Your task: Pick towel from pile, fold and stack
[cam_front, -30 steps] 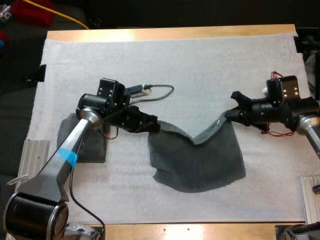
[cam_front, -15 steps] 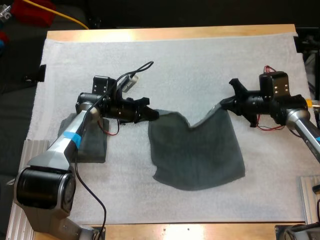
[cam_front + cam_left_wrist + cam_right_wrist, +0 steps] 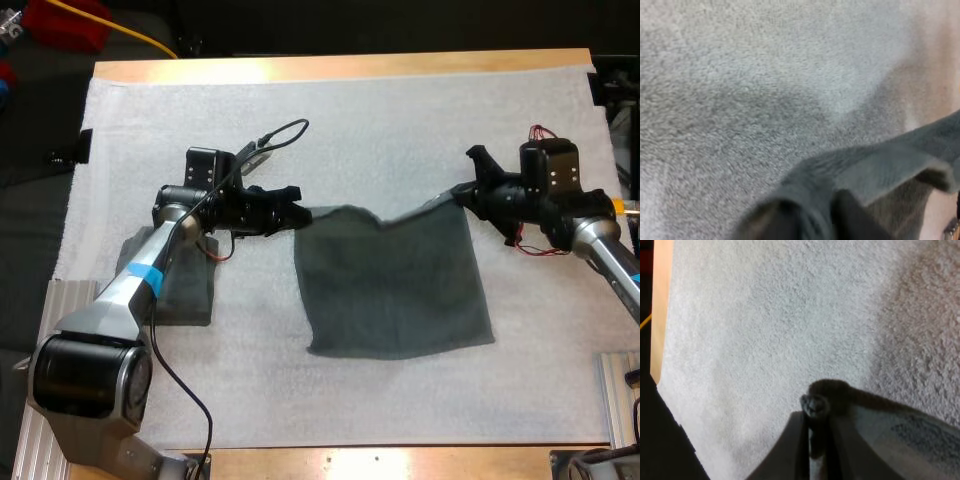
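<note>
A dark grey-green towel [image 3: 395, 285] hangs stretched between my two grippers over the middle of the white mat, its near edge lying on the mat. My left gripper [image 3: 298, 213] is shut on the towel's far left corner [image 3: 875, 170]. My right gripper [image 3: 462, 192] is shut on the far right corner [image 3: 816, 407], where a small bunch of cloth shows between its fingers [image 3: 790, 450]. A second dark towel [image 3: 185, 290] lies folded flat on the mat under my left arm.
The white mat [image 3: 380, 110] covers most of the wooden table [image 3: 340, 66], with bare room behind and in front of the towel. Metal rails [image 3: 60, 300] stand at the left and right front corners.
Both grippers have moved toward the far side, pulling the towel's far edge tauter. The sag in its middle has shrunk and the towel lies flatter and squarer.
</note>
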Controlling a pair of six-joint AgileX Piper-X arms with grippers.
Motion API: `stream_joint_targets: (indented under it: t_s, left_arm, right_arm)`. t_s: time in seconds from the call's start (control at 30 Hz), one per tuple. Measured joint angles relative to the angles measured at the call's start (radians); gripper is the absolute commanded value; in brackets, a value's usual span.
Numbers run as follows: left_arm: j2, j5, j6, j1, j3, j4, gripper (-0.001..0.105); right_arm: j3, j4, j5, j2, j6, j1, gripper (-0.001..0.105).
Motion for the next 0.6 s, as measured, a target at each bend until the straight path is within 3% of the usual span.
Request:
stream_joint_targets:
  t_s: [0.1,0.2,0.23,0.47,0.6]
  left_arm:
    - [0.000,0.000,-0.008,0.000,0.000,-0.008,0.072]
    - [0.000,0.002,-0.008,0.000,0.000,-0.013,0.067]
    - [0.000,0.004,-0.008,0.000,0.000,-0.017,0.067]
    - [0.000,0.082,-0.006,0.000,0.000,-0.062,0.068]
    - [0.000,0.099,0.052,0.000,0.000,-0.049,0.067]
  right_arm:
    - [0.000,-0.016,0.000,0.007,0.002,0.000,0.034]
    - [0.000,-0.034,-0.004,0.008,-0.015,0.000,0.059]
    - [0.000,-0.048,-0.006,0.008,-0.029,0.000,0.062]
    - [0.000,-0.152,-0.087,0.008,-0.119,0.000,0.065]
    - [0.000,-0.150,-0.137,0.008,-0.219,0.000,0.065]
